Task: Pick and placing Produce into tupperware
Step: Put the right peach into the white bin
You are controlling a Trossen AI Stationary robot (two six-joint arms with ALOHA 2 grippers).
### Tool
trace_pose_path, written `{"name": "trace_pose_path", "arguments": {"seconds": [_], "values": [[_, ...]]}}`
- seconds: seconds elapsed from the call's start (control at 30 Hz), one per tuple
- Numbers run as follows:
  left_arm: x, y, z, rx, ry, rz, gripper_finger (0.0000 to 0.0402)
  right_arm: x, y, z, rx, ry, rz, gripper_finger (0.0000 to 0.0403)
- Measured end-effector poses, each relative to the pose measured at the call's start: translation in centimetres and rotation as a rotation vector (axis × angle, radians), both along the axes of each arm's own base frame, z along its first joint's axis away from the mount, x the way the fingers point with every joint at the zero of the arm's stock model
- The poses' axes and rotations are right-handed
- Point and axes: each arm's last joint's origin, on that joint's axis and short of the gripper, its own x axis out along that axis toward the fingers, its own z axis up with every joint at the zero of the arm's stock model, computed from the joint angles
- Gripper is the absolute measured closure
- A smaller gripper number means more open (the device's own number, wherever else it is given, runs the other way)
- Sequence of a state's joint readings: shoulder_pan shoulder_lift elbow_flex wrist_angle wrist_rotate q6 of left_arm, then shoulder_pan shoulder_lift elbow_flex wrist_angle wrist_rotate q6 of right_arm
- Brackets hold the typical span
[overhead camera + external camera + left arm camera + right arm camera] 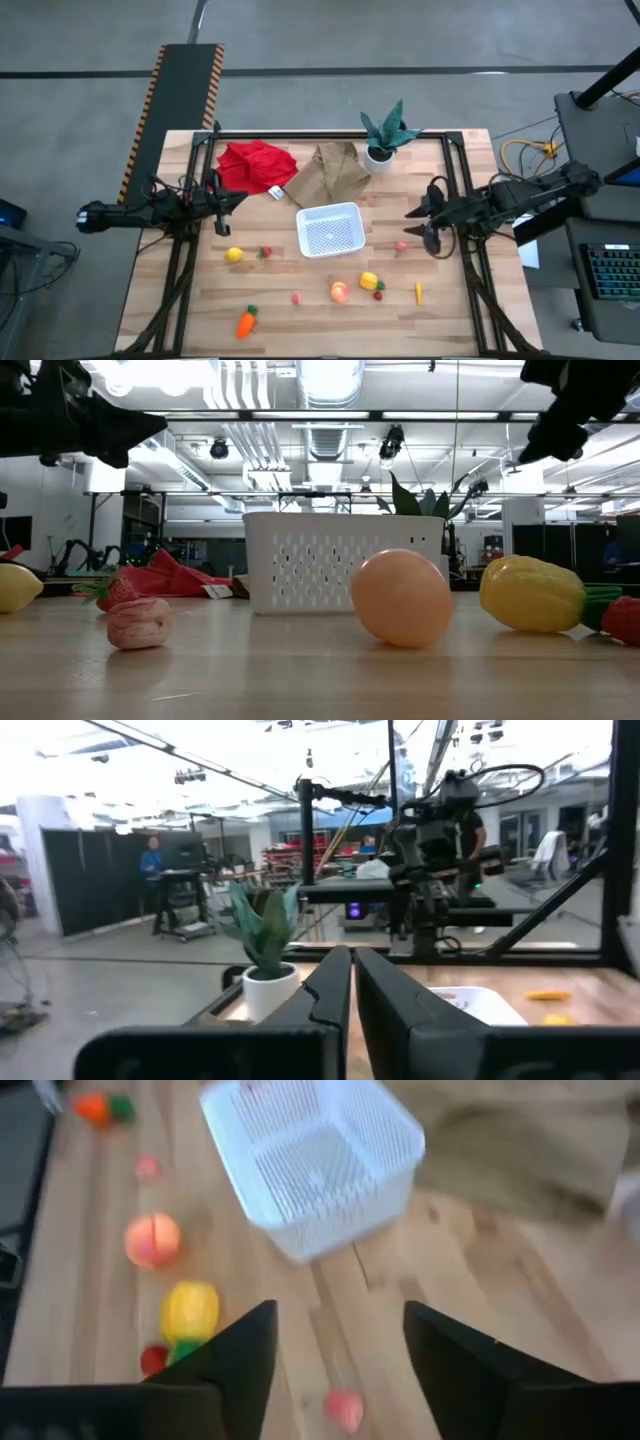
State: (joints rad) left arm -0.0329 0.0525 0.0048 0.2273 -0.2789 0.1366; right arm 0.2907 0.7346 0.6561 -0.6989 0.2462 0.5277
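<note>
We've got both arms hovering at the table (pixel 200 320) sides, left gripper (pixel 232 199) pinched closed, right gripper (pixel 420 225) spread wide over a pink berry (pixel 343 1407). The container (pixel 329 229) sits empty mid-table, with the peach (pixel 402 598) and pepper (pixel 532 593) out front; only our right wrist view shows that berry between the fingers.

I see the white perforated plastic tupperware (pixel 329 229) sitting upright and empty mid-table. All the produce lies loose on the wood around it: a yellow lemon (pixel 233 254) beside a small strawberry (pixel 266 252), an orange carrot with a green top (pixel 246 322), a peach-orange fruit (pixel 340 291), a yellow pepper (pixel 369 281), and a pink berry (pixel 401 246).
</note>
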Motion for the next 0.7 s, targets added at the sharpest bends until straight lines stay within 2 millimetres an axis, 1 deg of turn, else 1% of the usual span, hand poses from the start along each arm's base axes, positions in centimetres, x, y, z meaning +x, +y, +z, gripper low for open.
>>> {"name": "trace_pose_path", "arguments": {"seconds": [0.07, 0.17, 0.3, 0.47, 0.7], "values": [[0.0, 0.0, 0.0, 0.004, -0.003, 0.001, 0.0377, 0.5, 0.2, -0.5, 0.024, 0.071, -0.033, 0.0164], [0.0, 0.0, 0.0, 0.005, -0.003, 0.001, 0.0356, 1.2, 0.4, -1.8, 0.051, 0.18, -0.097, 0.0136], [0.0, 0.0, 0.0, 0.005, -0.002, 0.001, 0.0335, 1.9, 0.7, -3.7, 0.071, 0.334, -0.141, 0.0113], [0.0, 0.0, 0.1, 0.006, -0.004, 0.001, 0.0323, 2.9, 1.6, -5.5, 0.05, 0.4, -0.13, 0.0113], [0.0, 0.0, 0.0, 0.006, -0.002, 0.001, 0.0322, 4.1, 2.5, -7.6, -0.025, 0.471, -0.129, 0.0128]]}}
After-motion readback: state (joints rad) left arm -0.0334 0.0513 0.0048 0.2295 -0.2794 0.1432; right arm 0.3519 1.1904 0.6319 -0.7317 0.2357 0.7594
